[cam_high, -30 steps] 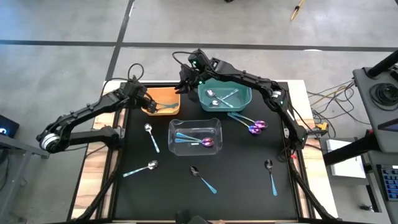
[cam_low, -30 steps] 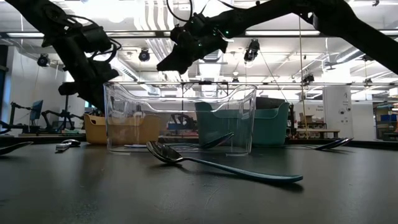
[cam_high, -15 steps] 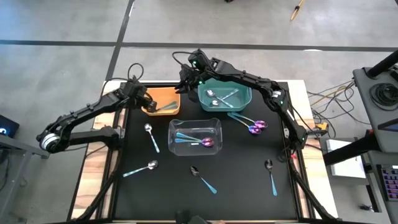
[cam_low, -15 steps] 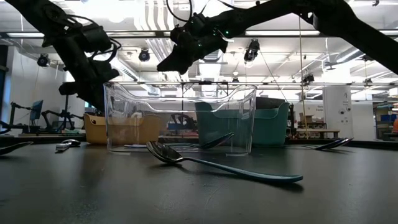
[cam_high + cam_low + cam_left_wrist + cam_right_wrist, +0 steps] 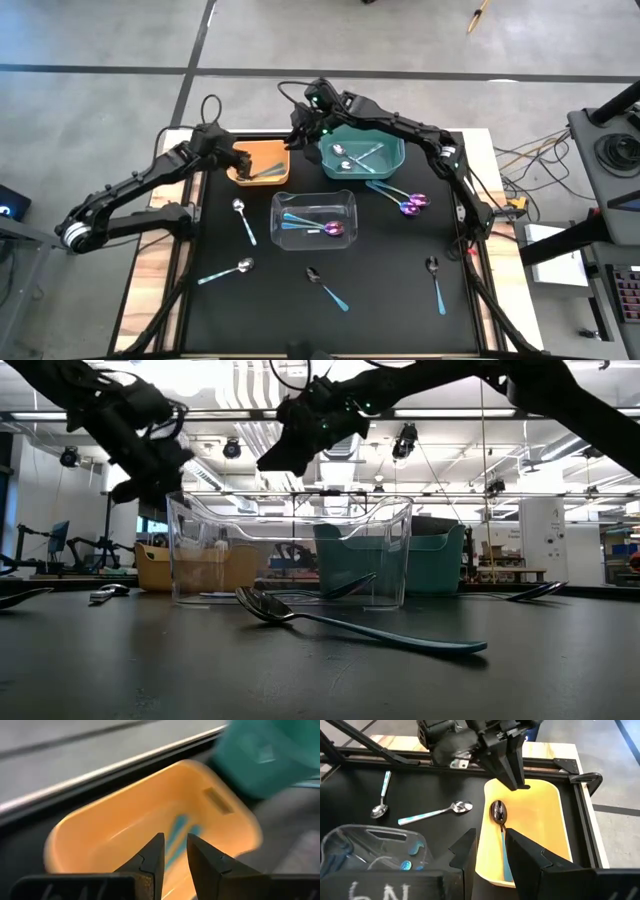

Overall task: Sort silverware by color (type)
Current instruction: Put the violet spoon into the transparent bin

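Left gripper (image 5: 238,158) has lifted up, away from orange bin (image 5: 275,150) at counter's 11 o'clock. Jaws a little apart, holding nothing. Dark-bowl spoon (image 5: 498,812) lies in orange bin now: drop looks done.

Clear bin (image 5: 314,199) in middle holds purple spoon (image 5: 330,228).

Right gripper (image 5: 300,128) hangs at 12 o'clock, between orange bin and teal bin (image 5: 395,152). Jaws a little apart, holding nothing.

More spoons wait on counter (image 5: 390,270): silver one (image 5: 243,266) at 8 o'clock, dark one (image 5: 432,266) at 4 o'clock.
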